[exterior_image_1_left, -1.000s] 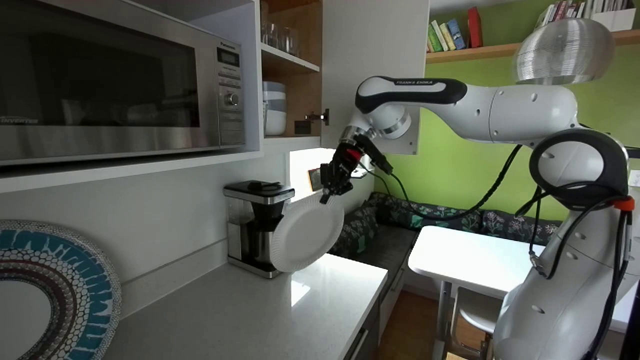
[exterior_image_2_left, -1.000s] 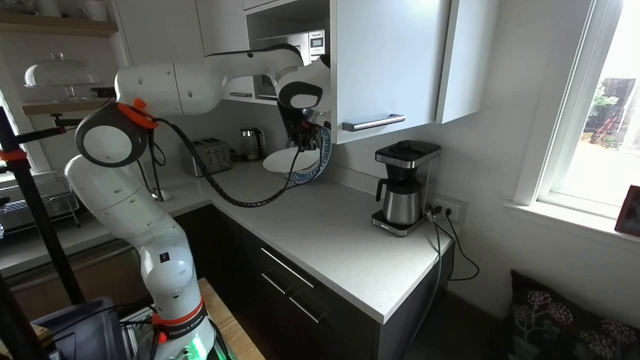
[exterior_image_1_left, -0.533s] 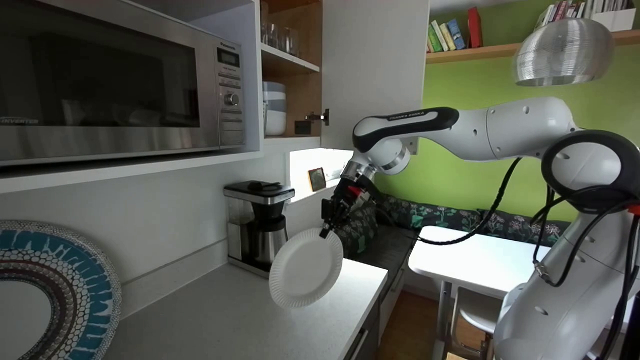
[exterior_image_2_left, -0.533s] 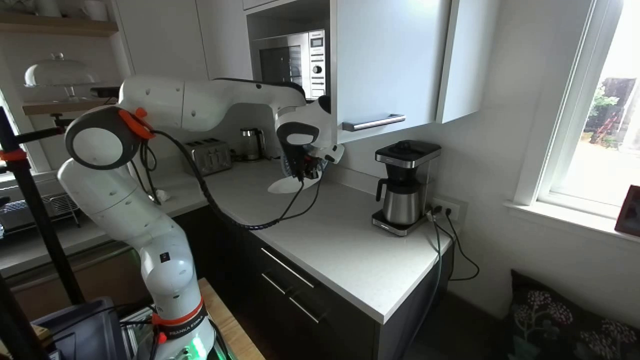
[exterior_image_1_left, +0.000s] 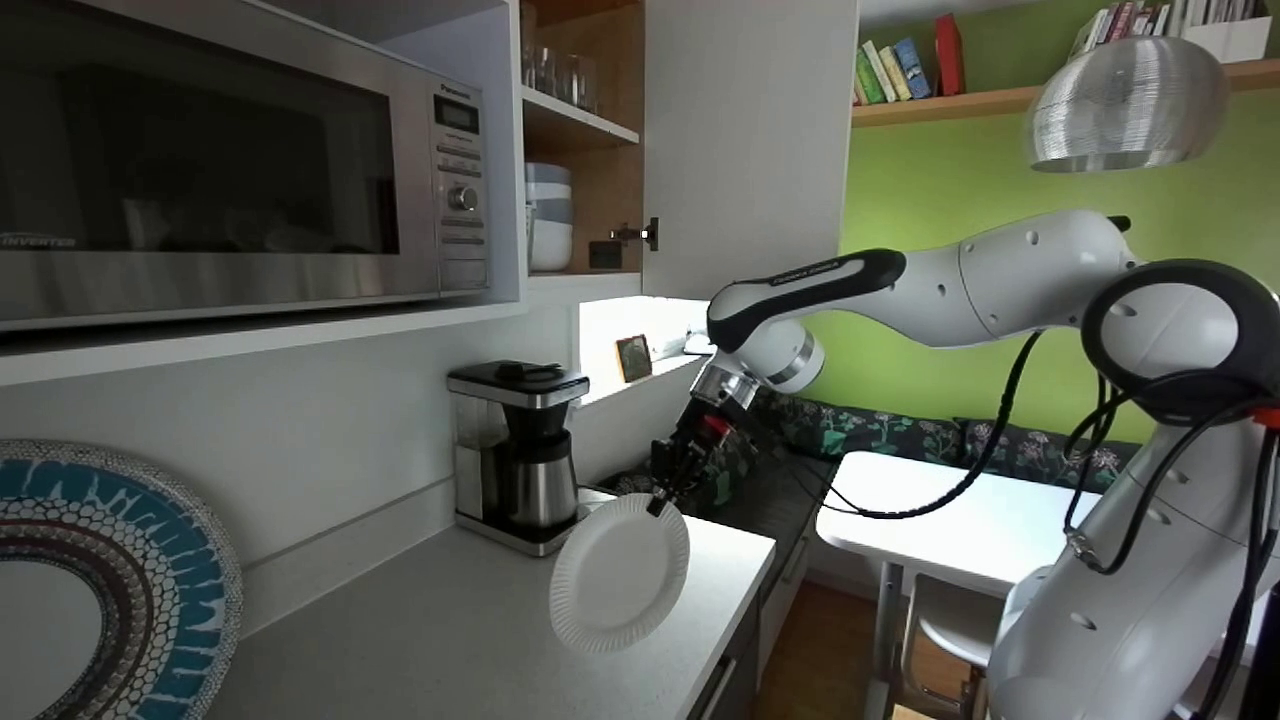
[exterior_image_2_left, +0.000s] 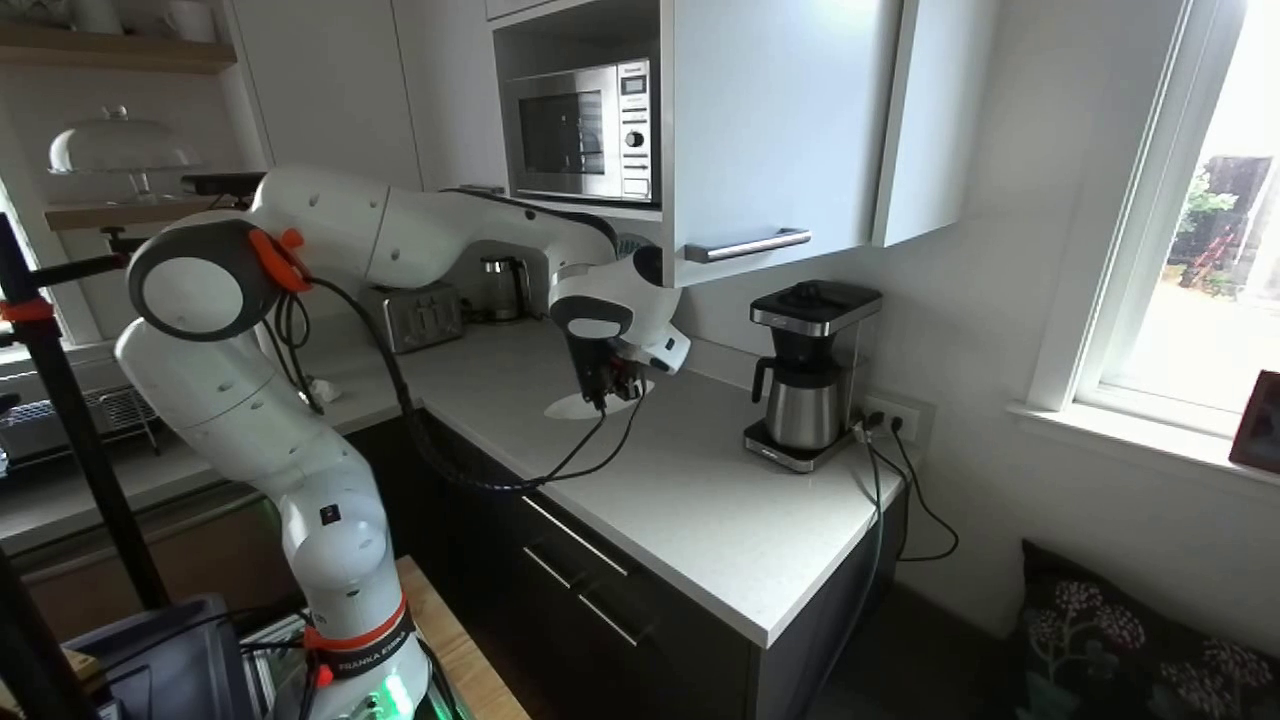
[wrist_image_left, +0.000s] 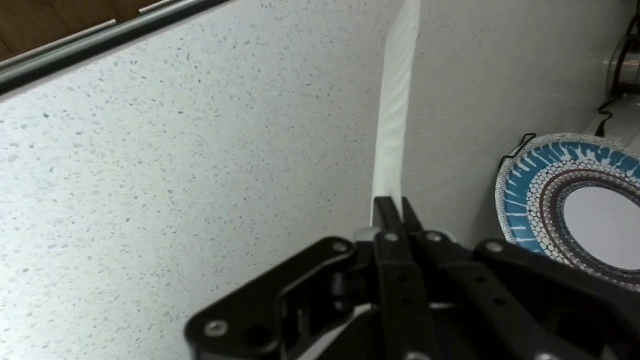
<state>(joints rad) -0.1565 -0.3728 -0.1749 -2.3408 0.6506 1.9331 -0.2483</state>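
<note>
A white plate with a fluted rim (exterior_image_1_left: 620, 575) hangs tilted from my gripper (exterior_image_1_left: 657, 503), which is shut on its upper edge. In the wrist view the plate (wrist_image_left: 395, 125) appears nearly edge-on, a narrow white strip running up from between the fingertips of the gripper (wrist_image_left: 398, 207). Beneath it lies the pale speckled countertop (wrist_image_left: 200, 150); whether the plate's lower edge touches it I cannot tell. Seen from elsewhere, part of the plate (exterior_image_2_left: 580, 407) shows below the gripper (exterior_image_2_left: 612, 385), the remainder hidden behind the gripper.
A coffee maker (exterior_image_1_left: 515, 450) stands on the counter by the wall. Leaning there too is a round blue-patterned platter (exterior_image_1_left: 190, 560). Overhead are a microwave (exterior_image_1_left: 250, 170) and a cabinet with its door (exterior_image_1_left: 750, 150) swung open. A toaster (exterior_image_2_left: 422, 315) sits farther back.
My arm has come down, bringing the gripped plate from beside the coffee maker's carafe to lower over the counter. The grip on the plate has stayed the same.
</note>
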